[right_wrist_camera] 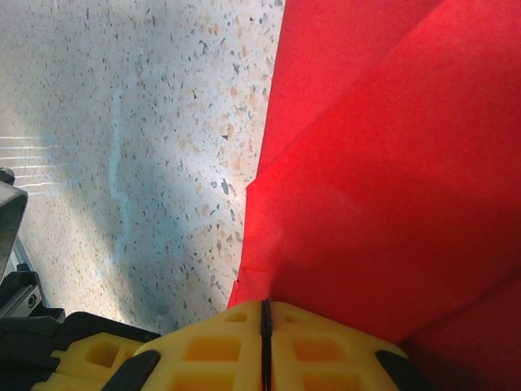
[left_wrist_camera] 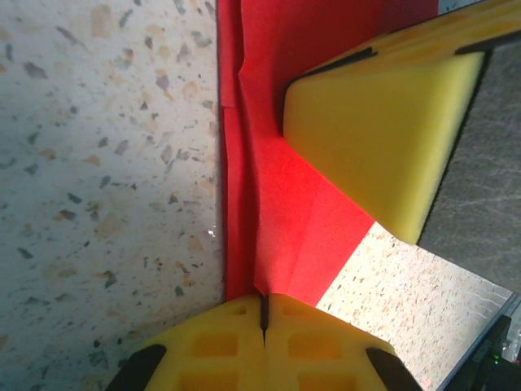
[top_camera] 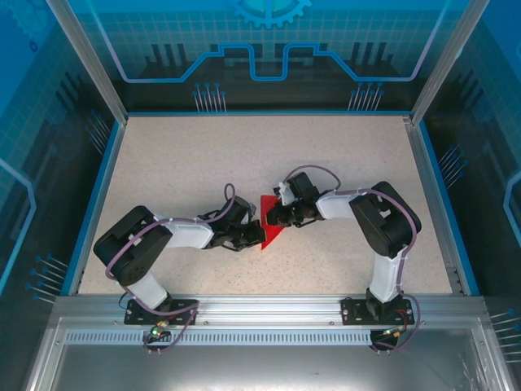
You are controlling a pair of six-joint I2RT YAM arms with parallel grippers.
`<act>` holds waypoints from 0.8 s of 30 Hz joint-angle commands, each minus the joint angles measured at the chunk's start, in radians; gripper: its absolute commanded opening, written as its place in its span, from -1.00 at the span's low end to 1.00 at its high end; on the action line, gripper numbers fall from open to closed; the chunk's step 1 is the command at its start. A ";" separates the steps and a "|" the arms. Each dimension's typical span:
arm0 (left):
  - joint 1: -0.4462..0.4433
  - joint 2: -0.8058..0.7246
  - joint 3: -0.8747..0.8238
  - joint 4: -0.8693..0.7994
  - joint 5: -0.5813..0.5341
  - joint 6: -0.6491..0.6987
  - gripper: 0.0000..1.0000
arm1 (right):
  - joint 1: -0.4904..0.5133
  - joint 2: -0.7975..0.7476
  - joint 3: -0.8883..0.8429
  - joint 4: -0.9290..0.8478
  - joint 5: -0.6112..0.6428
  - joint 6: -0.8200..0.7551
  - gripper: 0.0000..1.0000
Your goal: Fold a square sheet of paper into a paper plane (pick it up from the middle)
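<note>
**Q:** Where is the sheet of paper [top_camera: 271, 221] seen?

**A:** The red sheet, creased into a pointed shape, is pictured near the middle of the desk [top_camera: 203, 163]. It is caught between the tips of the two arms.

**Q:** How is it met by the left end effector [top_camera: 254, 236]?

**A:** The sheet is approached from its left, near side. On the left wrist camera the yellow pads [left_wrist_camera: 220, 346] are seen pressed together, with a raised crease of the sheet pinched in the slit between them. Beyond, a yellow pad [left_wrist_camera: 383, 138] of the other arm is laid on the paper.

**Q:** And the right end effector [top_camera: 277, 217]?

**A:** It is brought in from the sheet's right. Its pads [right_wrist_camera: 212, 350] are likewise shown closed flat against each other, and a folded edge of the sheet is gripped at the seam. Overlapping red layers are spread away from them.

**Q:** Is the sheet raised off the desk?

**A:** No, it rests on the desk.
</note>
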 commanded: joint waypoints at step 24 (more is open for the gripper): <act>-0.008 0.027 0.150 -0.347 -0.136 0.142 -0.29 | 0.015 0.037 0.000 -0.014 0.013 -0.008 -0.85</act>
